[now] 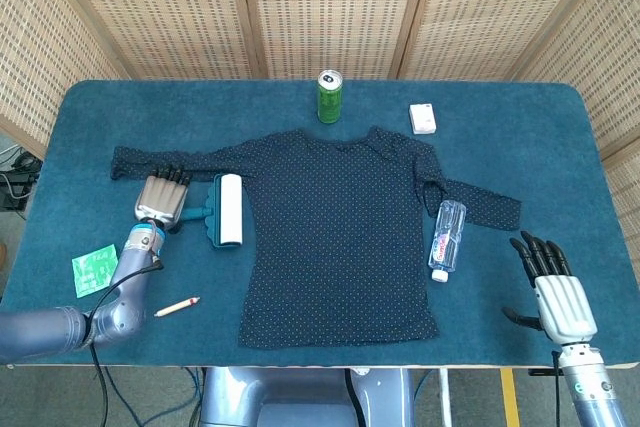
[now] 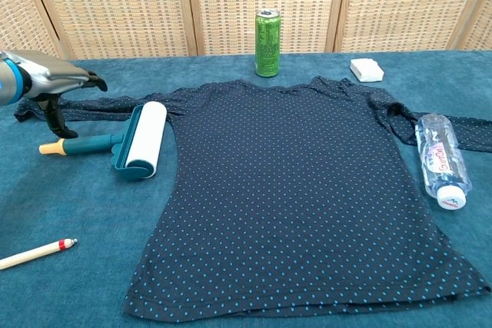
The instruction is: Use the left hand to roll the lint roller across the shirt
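A: Checking left hand (image 1: 160,198) – status?
B: Raised just above the lint roller (image 2: 135,142) handle, fingers (image 2: 86,78) spread and hanging down, nothing held. In chest view the handle lies flat on the surface (image 1: 330,347), apart from the fingers.
A: Roller pos.?
B: Lying on the blue surface beside the shirt (image 1: 340,227), at its left side edge, below the left sleeve. White roll end nearest the shirt; teal handle w/ orange tip pointing away toward the hand. Roll touching the fabric or just beside it – cannot tell.
A: Shirt?
B: Dark, dotted, spread flat at centre, sleeves out to both sides.
A: Right hand (image 1: 555,287)?
B: Head view only, near front-right corner, fingers extended and apart, holding nothing.
A: Other items?
B: Green can (image 1: 329,96) upright behind the collar. Small white box (image 1: 423,119) to its right. Water bottle (image 2: 440,159) lying by the other sleeve. Pencil (image 2: 36,254) and green packet (image 1: 97,269) at front left.
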Robot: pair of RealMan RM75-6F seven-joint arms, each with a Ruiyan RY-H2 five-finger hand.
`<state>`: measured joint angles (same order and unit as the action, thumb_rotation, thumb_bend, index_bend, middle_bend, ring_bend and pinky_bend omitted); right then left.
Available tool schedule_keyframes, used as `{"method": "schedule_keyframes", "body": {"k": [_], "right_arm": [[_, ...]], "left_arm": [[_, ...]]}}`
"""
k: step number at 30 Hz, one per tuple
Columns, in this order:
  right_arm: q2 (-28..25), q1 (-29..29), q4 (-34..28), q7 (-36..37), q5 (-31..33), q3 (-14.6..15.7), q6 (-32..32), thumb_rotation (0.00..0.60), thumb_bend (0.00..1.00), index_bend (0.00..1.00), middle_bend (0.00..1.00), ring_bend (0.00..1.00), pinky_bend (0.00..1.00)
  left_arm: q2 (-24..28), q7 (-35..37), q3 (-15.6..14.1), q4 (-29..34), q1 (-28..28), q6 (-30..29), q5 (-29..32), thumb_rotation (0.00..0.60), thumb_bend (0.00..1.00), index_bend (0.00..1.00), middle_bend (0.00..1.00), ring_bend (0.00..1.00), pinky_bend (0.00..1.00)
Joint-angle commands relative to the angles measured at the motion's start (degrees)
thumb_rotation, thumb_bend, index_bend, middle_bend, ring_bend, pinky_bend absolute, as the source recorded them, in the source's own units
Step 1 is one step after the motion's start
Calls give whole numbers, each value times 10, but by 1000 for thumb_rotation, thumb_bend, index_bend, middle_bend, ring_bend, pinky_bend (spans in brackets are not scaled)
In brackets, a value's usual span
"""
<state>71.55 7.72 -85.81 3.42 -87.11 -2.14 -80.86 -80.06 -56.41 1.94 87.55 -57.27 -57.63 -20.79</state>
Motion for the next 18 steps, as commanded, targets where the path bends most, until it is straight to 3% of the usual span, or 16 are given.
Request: {"method": "schedule_keyframes", "body": {"k": [1, 6, 10, 13, 18], "right_arm": [[0, 0, 1, 0, 0, -1, -1, 600, 23, 0, 0, 0, 0], [0, -1, 4, 5, 2, -3, -4, 600, 22, 0, 0, 0, 0], [1, -2, 5, 2, -1, -5, -11, 600, 22, 0, 0, 0, 0], [2, -4, 5, -3, -6, -4, -18, 600, 23, 0, 0, 0, 0], [2, -8, 2, -9, -12, -7, -34, 600, 24, 0, 0, 0, 0]], "left_arm": [[19, 95, 14, 23, 44, -6, -73, 600, 283, 36, 0, 0, 30], [31, 255, -1, 54, 133, -77, -253, 600, 271, 16, 0, 0, 3], [18, 355, -51, 45, 231, -218, -427, 600, 259, 0, 0, 0, 0], [4, 377, -78, 23, 281, -284, -490, 600, 212, 0, 0, 0, 0], [14, 368, -103, 20, 341, -342, -537, 600, 129, 0, 0, 0, 0]]}}
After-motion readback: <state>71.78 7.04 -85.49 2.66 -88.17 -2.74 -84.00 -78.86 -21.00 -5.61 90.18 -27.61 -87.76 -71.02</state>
